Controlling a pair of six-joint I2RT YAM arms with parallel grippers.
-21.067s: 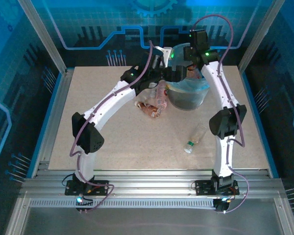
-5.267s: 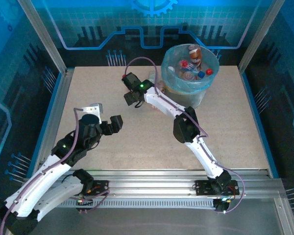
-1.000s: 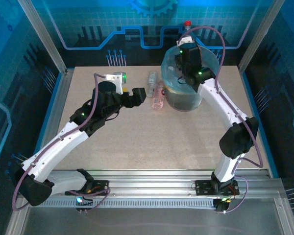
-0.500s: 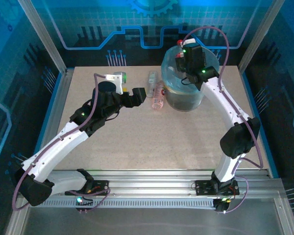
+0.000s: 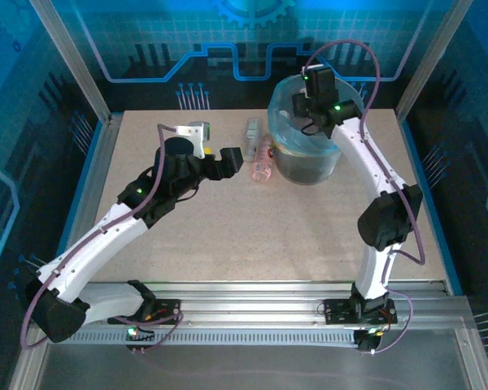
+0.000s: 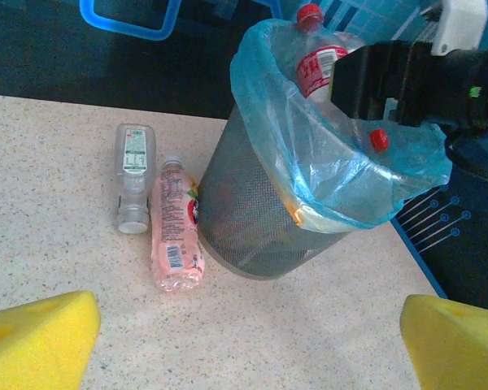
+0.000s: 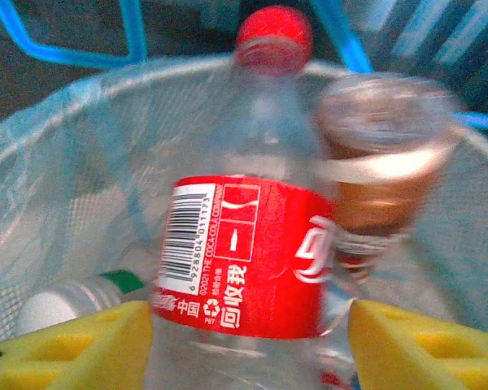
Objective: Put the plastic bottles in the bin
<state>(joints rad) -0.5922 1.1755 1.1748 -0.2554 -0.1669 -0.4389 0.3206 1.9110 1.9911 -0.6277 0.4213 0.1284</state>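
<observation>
Two plastic bottles lie on the table left of the bin (image 6: pixel 252 219): a clear one with a white label (image 6: pixel 134 171) and a pink-labelled one (image 6: pixel 176 236) against the bin's wall. My left gripper (image 6: pixel 248 341) hangs open a little short of them, nothing between its yellow pads (image 6: pixel 37 337). My right gripper (image 7: pixel 252 341) is down at the mouth of the bin (image 5: pixel 305 166), shut on a clear bottle with a red label and red cap (image 7: pixel 244 252), cap pointing away. A brown-labelled bottle (image 7: pixel 378 162) and a white-capped one (image 7: pixel 65 305) lie in the bin beside it.
The bin's light-blue bag (image 6: pixel 366 175) hangs over the rim. The right gripper (image 6: pixel 407 73) shows above that rim in the left wrist view. Bare speckled table (image 5: pixel 252 236) stretches toward the arm bases. Metal frame posts (image 5: pixel 69 61) and a blue panel wall close in the back.
My right gripper has moved from the bin's far rim into its mouth, bringing the red-capped bottle with it. The left arm has drawn back from the bin.
</observation>
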